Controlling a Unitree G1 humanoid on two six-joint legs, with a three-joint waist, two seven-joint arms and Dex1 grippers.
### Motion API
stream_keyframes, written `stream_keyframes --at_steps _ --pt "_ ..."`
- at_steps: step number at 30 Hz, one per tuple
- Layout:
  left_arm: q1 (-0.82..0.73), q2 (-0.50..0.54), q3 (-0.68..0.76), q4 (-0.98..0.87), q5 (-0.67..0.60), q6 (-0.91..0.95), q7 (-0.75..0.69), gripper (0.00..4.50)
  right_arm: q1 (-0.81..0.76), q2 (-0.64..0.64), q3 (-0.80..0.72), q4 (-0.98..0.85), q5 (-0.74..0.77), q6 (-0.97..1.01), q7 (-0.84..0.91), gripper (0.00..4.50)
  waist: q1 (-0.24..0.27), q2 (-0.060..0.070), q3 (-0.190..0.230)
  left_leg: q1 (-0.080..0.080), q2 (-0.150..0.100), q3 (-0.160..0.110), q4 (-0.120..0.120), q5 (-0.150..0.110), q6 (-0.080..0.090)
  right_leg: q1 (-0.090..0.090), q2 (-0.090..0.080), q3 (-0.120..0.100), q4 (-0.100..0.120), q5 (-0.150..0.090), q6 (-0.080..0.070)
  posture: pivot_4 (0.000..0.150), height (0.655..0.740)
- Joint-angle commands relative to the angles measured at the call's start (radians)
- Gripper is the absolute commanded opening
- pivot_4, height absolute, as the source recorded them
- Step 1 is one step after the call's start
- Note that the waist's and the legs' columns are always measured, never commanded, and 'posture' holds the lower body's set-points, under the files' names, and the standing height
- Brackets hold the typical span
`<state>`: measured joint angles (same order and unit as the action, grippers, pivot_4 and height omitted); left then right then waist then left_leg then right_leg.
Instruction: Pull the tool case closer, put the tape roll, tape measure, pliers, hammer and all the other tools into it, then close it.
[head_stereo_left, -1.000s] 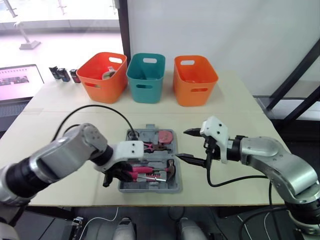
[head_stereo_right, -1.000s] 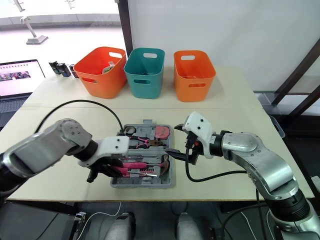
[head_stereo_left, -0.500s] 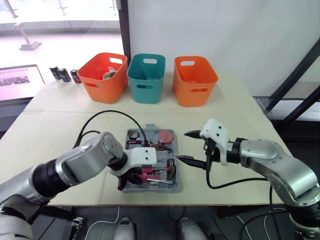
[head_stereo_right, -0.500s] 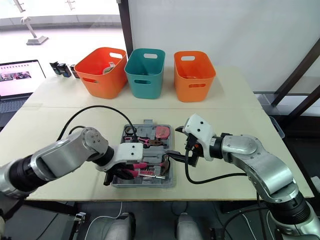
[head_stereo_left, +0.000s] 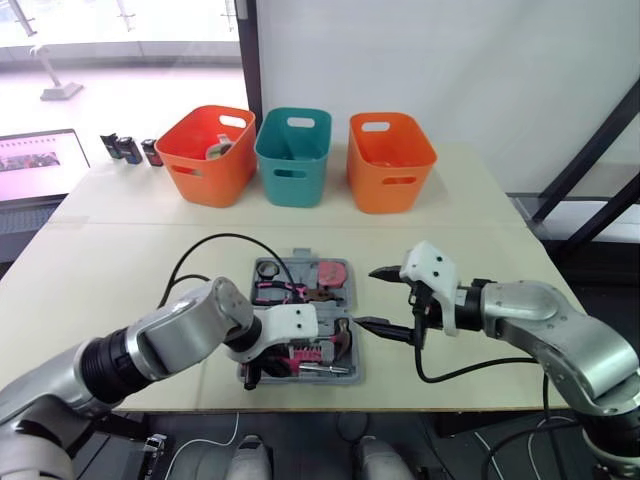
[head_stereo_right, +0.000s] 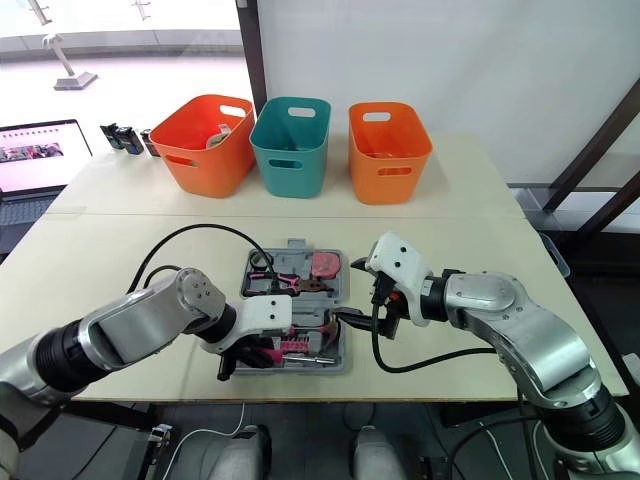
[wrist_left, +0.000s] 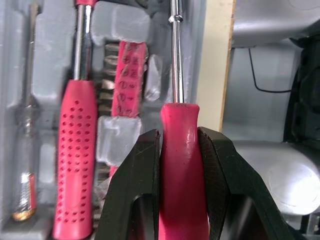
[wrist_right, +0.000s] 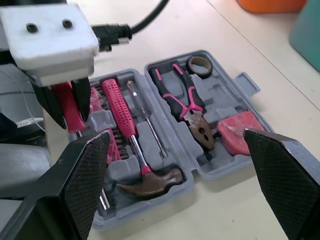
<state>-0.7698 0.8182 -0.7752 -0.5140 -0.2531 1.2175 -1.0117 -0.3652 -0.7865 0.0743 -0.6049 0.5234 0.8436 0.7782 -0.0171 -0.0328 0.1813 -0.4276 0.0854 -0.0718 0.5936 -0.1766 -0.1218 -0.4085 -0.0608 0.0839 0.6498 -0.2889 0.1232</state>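
- Tool case (head_stereo_left: 352, 365) lies open at the lower middle of the left eye view, near the front edge of the worktop (head_stereo_left: 480, 230), so pulling it closer looks done. The left tool (head_stereo_left: 255, 366) reaches over the case's near half. The right tool (head_stereo_left: 378, 298) hovers just beside the case's right edge, spread wide and empty.
- Right eye view shows the same layout: a grey moulded case of two hinged halves, lower centre of the frame, with pink-handled items in its recesses and the lid not yet folded over.
- Left wrist view: the left tool is clenched on the pink handle of a screwdriver (wrist_left: 178, 165). Its steel shaft runs along the outermost groove beside the case's rim. I cannot tell whether it is seated.
- Right wrist view: the hammer (wrist_right: 150, 186), pliers (wrist_right: 182, 100), tape roll (wrist_right: 200, 64) and tape measure (wrist_right: 235, 136) all rest in the case. By my judgement the job is nearly finished: what is left is to seat and release the screwdriver, then close the case.
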Motion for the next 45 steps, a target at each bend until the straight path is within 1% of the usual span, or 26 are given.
stream_keyframes --at_steps 1,7,16,17,19,21,23,24,28,31,34,35,37,38,40,41,42,43,44,45 --pt "0.019 -0.011 0.014 -0.014 -0.007 -0.009 0.018 0.61 -0.027 -0.011 -0.008 -0.008 0.008 -0.017 0.021 4.50 0.000 0.000 0.000 0.000 0.000 0.000 0.000 0.000 0.000 0.000 0.000 0.000 0.000 0.000 0.000 0.150 0.7400" --pt "0.047 -0.020 0.021 0.001 0.003 -0.051 0.034 0.61 -0.035 -0.006 -0.004 -0.005 0.005 -0.014 0.032 4.50 0.003 0.000 0.000 0.000 0.000 0.000 0.000 0.000 0.000 0.001 0.000 0.000 0.000 0.000 0.000 0.150 0.7400" --pt "0.048 -0.005 0.022 0.007 0.008 -0.091 0.020 0.61 -0.034 -0.004 0.000 -0.012 0.006 -0.007 0.031 4.50 0.004 0.000 0.000 0.000 -0.001 0.000 0.001 0.000 0.000 0.001 0.000 0.000 0.000 0.000 0.000 0.150 0.7400" --pt "0.048 -0.002 0.021 0.007 0.010 -0.097 0.018 1.61 -0.033 -0.004 0.000 -0.012 0.006 -0.007 0.031 4.50 0.003 0.000 0.000 0.000 -0.001 0.000 0.001 0.000 0.000 0.001 0.000 0.000 0.000 0.000 0.000 0.150 0.7400" --pt "0.046 0.006 0.018 0.005 0.017 -0.114 0.013 2.32 -0.032 -0.004 -0.001 -0.014 0.007 -0.005 0.031 4.50 0.003 0.000 0.000 0.000 -0.001 0.000 0.001 0.000 0.000 0.001 0.000 0.000 0.000 0.000 0.000 0.150 0.7400" --pt "0.045 0.011 0.018 0.004 0.024 -0.122 0.014 3.42 -0.030 -0.005 -0.003 -0.016 0.010 -0.001 0.030 4.50 0.003 0.000 0.000 0.000 0.000 -0.001 0.001 0.000 0.000 0.001 0.000 0.000 0.000 0.000 0.000 0.150 0.7400" --pt "0.042 0.019 0.028 -0.003 0.023 -0.124 0.008 4.37 -0.028 -0.005 -0.005 -0.020 0.014 0.004 0.029 4.50 0.003 0.000 0.000 0.000 0.000 -0.001 0.001 0.000 0.000 0.001 0.000 0.000 0.000 0.000 0.000 0.150 0.7400" --pt "0.040 0.028 0.038 -0.011 0.021 -0.126 0.003 4.47 -0.028 -0.005 -0.006 -0.020 0.015 0.005 0.029 4.50 0.002 0.000 0.000 0.000 0.000 -0.001 0.001 0.000 0.000 0.001 0.000 0.000 0.000 0.000 0.000 0.150 0.7400" --pt "0.040 0.048 0.070 -0.026 0.013 -0.130 -0.006 4.47 -0.029 -0.005 -0.005 -0.020 0.017 0.007 0.028 4.50 0.001 0.000 0.000 0.000 0.000 -0.001 0.001 0.000 0.000 0.001 0.000 0.000 0.000 0.000 0.000 0.150 0.7400" --pt "0.075 0.089 0.139 -0.027 -0.012 -0.141 -0.020 4.47 -0.031 -0.004 -0.005 -0.021 0.018 0.011 0.022 4.50 0.000 0.000 0.000 0.000 0.000 -0.001 0.001 0.000 0.000 0.001 0.000 0.000 0.000 0.000 0.000 0.150 0.7400" --pt "0.181 0.083 0.275 0.042 -0.058 -0.210 -0.006 4.47 -0.029 -0.004 -0.005 -0.022 0.015 0.013 0.016 4.50 -0.002 0.001 0.000 0.001 0.000 -0.001 0.000 0.000 0.000 0.001 0.000 0.000 0.000 0.000 0.000 0.150 0.7400" --pt "0.246 0.068 0.350 0.080 -0.080 -0.312 -0.013 4.23 -0.027 -0.004 -0.006 -0.022 0.014 0.014 0.013 4.50 0.000 0.001 0.000 0.001 0.000 -0.001 0.000 0.000 0.000 0.001 0.000 0.000 0.001 0.000 0.000 0.150 0.7400" --pt "0.337 0.045 0.449 0.125 -0.108 -0.456 -0.024 3.69 -0.023 -0.004 -0.008 -0.022 0.014 0.014 0.010 4.50 -0.001 0.001 0.000 0.001 -0.001 0.000 0.000 0.000 0.000 0.001 -0.001 0.000 0.000 0.000 0.000 0.150 0.7400" --pt "0.372 0.036 0.482 0.137 -0.116 -0.498 -0.029 3.25 -0.021 -0.004 -0.009 -0.023 0.014 0.014 0.008 4.50 -0.002 0.001 0.000 0.001 0.000 0.000 0.000 0.000 0.000 0.001 -0.001 0.000 -0.001 0.000 0.000 0.150 0.7400" --pt "0.423 0.023 0.519 0.154 -0.117 -0.582 -0.045 2.19 -0.019 -0.004 -0.009 -0.022 0.013 0.011 0.006 4.50 0.000 0.001 0.000 0.001 0.000 -0.001 0.000 0.000 0.000 0.001 0.000 -0.001 0.000 0.000 0.000 0.150 0.7400" --pt "0.448 0.011 0.538 0.164 -0.124 -0.608 -0.044 1.57 -0.018 -0.004 -0.009 -0.021 0.012 0.010 0.006 4.50 0.001 0.001 0.000 0.001 0.000 -0.001 0.000 0.000 0.000 0.001 0.000 -0.001 0.000 0.000 0.000 0.150 0.7400" --pt "0.472 -0.002 0.552 0.177 -0.130 -0.634 -0.045 1.21 -0.018 -0.003 -0.008 -0.020 0.011 0.009 0.005 4.50 0.003 0.002 0.000 0.001 0.000 -0.001 0.000 0.000 0.000 0.001 0.000 -0.001 0.000 0.000 0.000 0.150 0.7400" --pt "0.498 -0.013 0.562 0.185 -0.137 -0.653 -0.047 0.63 -0.018 -0.003 -0.007 -0.020 0.011 0.008 0.005 4.50 0.004 0.002 0.000 0.001 -0.001 -0.001 0.001 0.000 0.000 0.002 -0.001 -0.001 0.000 0.000 0.000 0.150 0.7400" --pt "0.527 -0.034 0.573 0.197 -0.138 -0.688 -0.042 0.16 -0.020 -0.002 -0.006 -0.017 0.011 0.008 0.005 4.50 0.003 0.002 0.000 0.001 -0.001 -0.001 0.001 0.000 0.000 0.002 -0.001 -0.001 -0.001 0.000 0.000 0.150 0.7400" --pt "0.545 -0.049 0.579 0.204 -0.136 -0.715 -0.040 0.07 -0.021 -0.001 -0.005 -0.016 0.011 0.008 0.005 4.50 0.003 0.002 0.000 0.001 -0.001 -0.001 0.001 0.000 0.000 0.002 -0.001 -0.001 -0.001 0.000 0.000 0.150 0.7400"
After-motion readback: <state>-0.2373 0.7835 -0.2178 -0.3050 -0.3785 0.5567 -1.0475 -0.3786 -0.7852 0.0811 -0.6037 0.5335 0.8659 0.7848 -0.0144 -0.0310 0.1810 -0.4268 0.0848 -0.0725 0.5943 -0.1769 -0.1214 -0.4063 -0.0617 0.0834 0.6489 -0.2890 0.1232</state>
